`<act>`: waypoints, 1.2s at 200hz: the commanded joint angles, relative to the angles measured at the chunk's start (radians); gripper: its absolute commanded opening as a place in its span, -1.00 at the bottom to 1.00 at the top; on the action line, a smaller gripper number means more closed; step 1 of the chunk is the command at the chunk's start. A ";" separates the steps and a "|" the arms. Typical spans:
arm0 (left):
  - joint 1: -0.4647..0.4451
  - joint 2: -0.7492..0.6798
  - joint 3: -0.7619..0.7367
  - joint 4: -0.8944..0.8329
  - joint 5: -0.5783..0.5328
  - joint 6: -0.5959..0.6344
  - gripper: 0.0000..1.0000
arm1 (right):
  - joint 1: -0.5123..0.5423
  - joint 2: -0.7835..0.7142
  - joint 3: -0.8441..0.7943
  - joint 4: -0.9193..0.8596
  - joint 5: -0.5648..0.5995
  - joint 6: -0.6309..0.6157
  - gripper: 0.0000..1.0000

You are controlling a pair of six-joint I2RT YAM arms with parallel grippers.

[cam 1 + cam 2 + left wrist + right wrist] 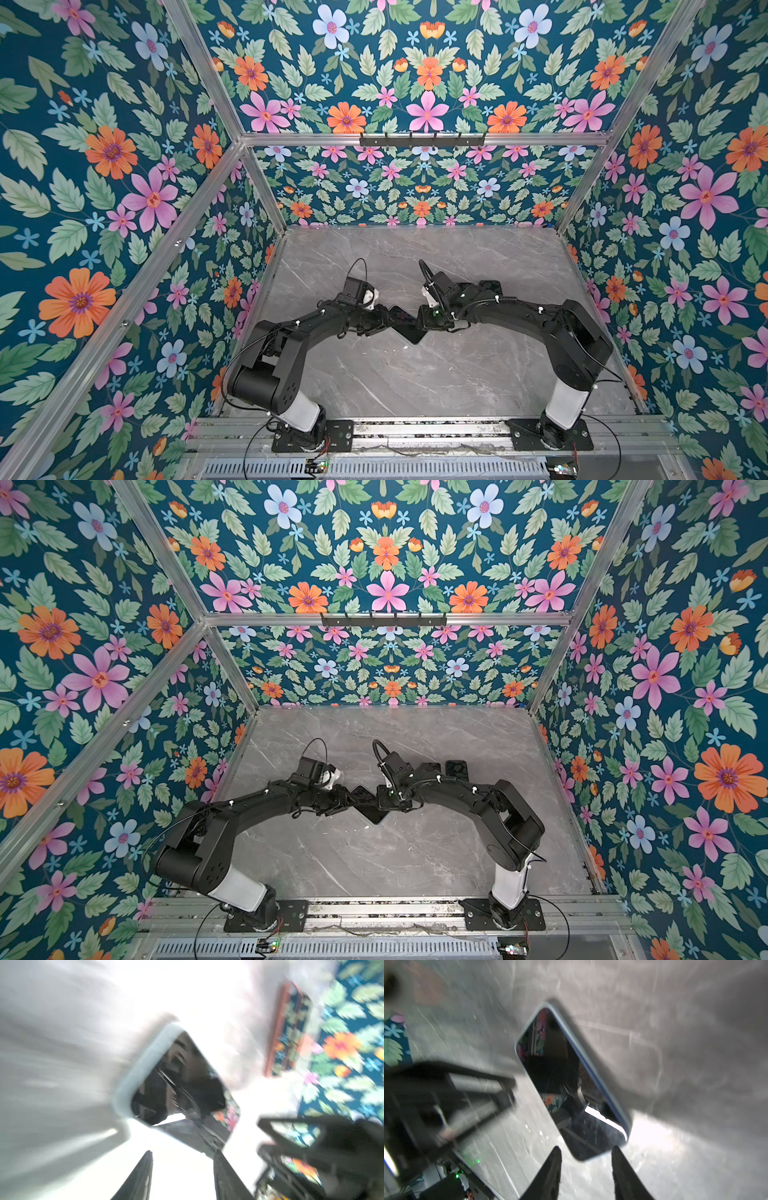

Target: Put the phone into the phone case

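The phone lies flat on the grey marble table between the two arms, its dark glossy screen up. A pale blue rim runs round its edge in both wrist views; I cannot tell whether that rim is the phone case. My left gripper is open at one corner of the phone, holding nothing. My right gripper is open at the opposite end, above a corner of the phone, with nothing gripped.
Two dark flat things lie on the table behind the right arm. The blurred left wrist view shows a flat thing with a red-brown rim near the floral wall. Floral walls and aluminium posts enclose the table.
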 commanded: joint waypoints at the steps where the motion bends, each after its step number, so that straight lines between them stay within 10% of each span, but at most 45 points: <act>1: 0.058 0.035 0.061 -0.055 -0.039 0.087 0.07 | 0.010 -0.009 -0.029 -0.001 0.029 0.045 -0.18; 109: 0.058 0.247 0.170 0.090 0.022 0.009 0.14 | 0.045 0.061 -0.025 0.060 -0.026 0.055 -0.15; 240: 0.018 0.251 0.123 0.120 0.073 0.015 -0.30 | 0.054 0.094 0.018 0.072 -0.023 0.072 -0.39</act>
